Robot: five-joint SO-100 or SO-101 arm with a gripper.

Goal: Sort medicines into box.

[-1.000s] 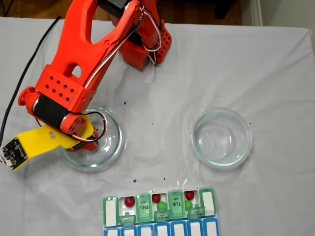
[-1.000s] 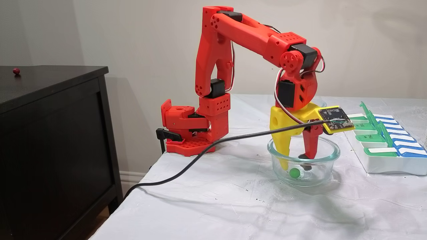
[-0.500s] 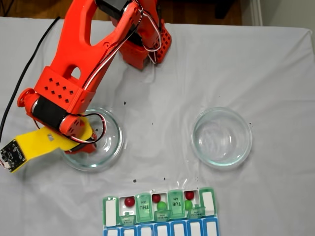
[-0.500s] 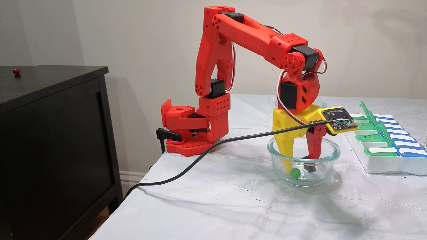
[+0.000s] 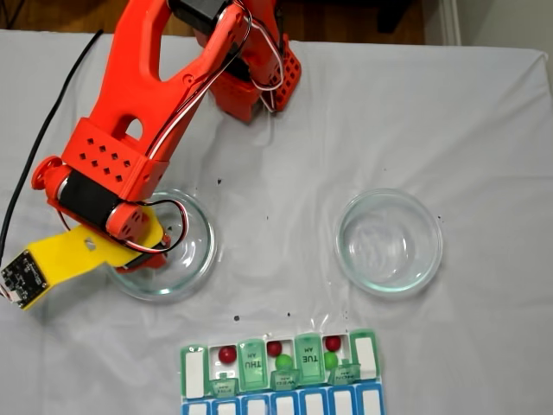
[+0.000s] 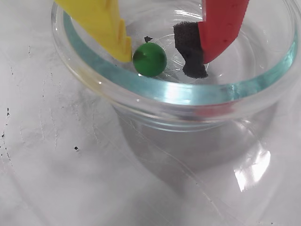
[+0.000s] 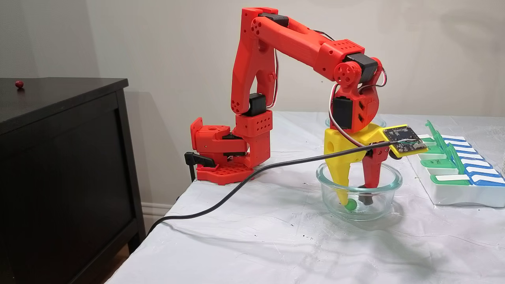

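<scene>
- Wrist view shows the gripper point(image 6: 164, 59) lowered into a clear glass dish point(image 6: 155, 96), its jaws partly open and holding nothing.
- Its yellow finger point(image 6: 106, 26) touches the left side of a green pill point(image 6: 149, 59) on the dish floor; the red finger point(image 6: 221, 26), with a black foam pad point(image 6: 189, 49), stands just right of the pill with a small gap.
- From the side fixed view, the gripper point(image 7: 357, 201) points straight down into that dish point(image 7: 388, 185), the pill point(image 7: 350, 204) at the yellow tip.
- From the top-down fixed view, a second glass dish point(image 5: 389, 240) sits well to the right.
- Nearer the bottom edge lies the pill box point(image 5: 194, 373), with lids marked THU and TUE and a blue row adjoining.
- Open cells there hold three dark red pills point(image 5: 227, 354) and two green pills point(image 5: 283, 362).
- Everything rests on a white cloth point(image 5: 484, 130).
</scene>
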